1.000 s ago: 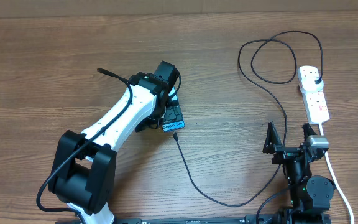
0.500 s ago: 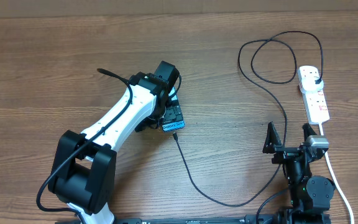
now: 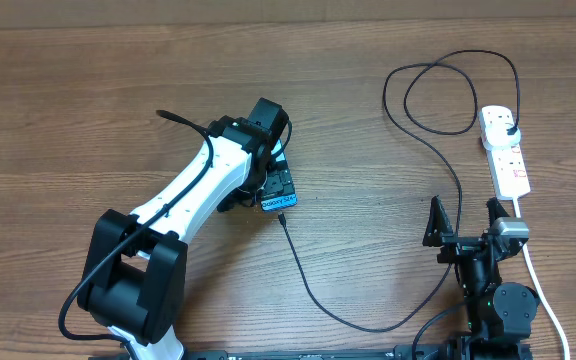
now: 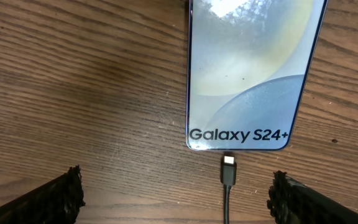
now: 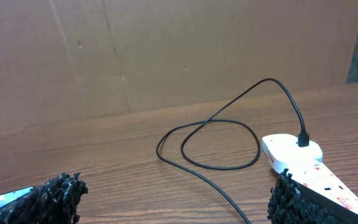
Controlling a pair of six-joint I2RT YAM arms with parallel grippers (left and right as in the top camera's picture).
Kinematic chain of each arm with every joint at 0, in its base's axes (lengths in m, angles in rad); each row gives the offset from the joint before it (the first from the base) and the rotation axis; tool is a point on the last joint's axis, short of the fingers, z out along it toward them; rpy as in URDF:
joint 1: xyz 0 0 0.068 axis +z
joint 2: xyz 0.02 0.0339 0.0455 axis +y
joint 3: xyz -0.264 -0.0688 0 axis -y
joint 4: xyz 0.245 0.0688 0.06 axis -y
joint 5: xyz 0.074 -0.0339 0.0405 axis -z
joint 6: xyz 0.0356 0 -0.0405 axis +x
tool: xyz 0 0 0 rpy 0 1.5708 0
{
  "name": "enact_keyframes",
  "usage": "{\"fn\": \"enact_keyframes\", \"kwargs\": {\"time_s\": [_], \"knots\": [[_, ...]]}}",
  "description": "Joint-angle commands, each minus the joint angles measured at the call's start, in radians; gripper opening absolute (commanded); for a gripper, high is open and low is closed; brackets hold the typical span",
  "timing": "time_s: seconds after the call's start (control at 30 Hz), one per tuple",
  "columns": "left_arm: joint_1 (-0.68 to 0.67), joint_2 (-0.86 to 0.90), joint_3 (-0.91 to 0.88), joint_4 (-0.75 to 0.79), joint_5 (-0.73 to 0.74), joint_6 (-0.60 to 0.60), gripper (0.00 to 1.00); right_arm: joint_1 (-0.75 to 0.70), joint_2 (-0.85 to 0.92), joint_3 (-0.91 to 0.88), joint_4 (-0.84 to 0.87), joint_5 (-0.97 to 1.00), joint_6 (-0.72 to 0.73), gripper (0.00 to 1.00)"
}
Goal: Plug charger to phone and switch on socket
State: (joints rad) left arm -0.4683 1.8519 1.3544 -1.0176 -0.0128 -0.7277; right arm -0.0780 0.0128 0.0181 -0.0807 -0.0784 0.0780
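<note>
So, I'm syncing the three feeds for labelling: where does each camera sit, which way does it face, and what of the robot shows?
Overhead: fixed above the table, looking straight down; shows the left gripper over the phone, and the right gripper open near the socket.
Left wrist: looks down at the phone's end and the charger tip; its open fingertips show in the bottom corners.
Right wrist: low, facing along the table toward the socket; fingertips show in the bottom corners.
Shared: all three show the charger.
</note>
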Motion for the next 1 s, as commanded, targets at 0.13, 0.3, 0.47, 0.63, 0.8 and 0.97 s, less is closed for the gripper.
{"fn": "enact_keyframes", "kwargs": {"time_s": [0.13,0.3,0.47,0.63,0.8,0.97], "knots": [[-0.003,0.013,0.002,0.002,-0.018,-0.013,0.99,-0.003,-0.01,-0.01,0.003,0.002,0.003,1.0],[-0.003,0.013,0.002,0.002,-0.018,-0.013,1.0,-0.003,-0.01,-0.01,0.003,0.002,0.003,1.0],[-0.003,0.013,0.002,0.006,-0.017,-0.013,1.0,-0.003,-0.01,-0.01,0.003,0.002,0.003,1.0],[-0.003,0.013,0.002,0.031,-0.013,-0.013,1.0,-0.003,-0.008,-0.01,0.003,0.002,0.003,1.0],[-0.003,0.013,0.002,0.035,-0.013,-0.013,0.99,-0.003,0.018,-0.01,0.003,0.002,0.003,1.0],[-0.003,0.013,0.002,0.035,-0.024,-0.013,0.99,-0.003,0.02,-0.01,0.003,0.002,0.003,1.0]]}}
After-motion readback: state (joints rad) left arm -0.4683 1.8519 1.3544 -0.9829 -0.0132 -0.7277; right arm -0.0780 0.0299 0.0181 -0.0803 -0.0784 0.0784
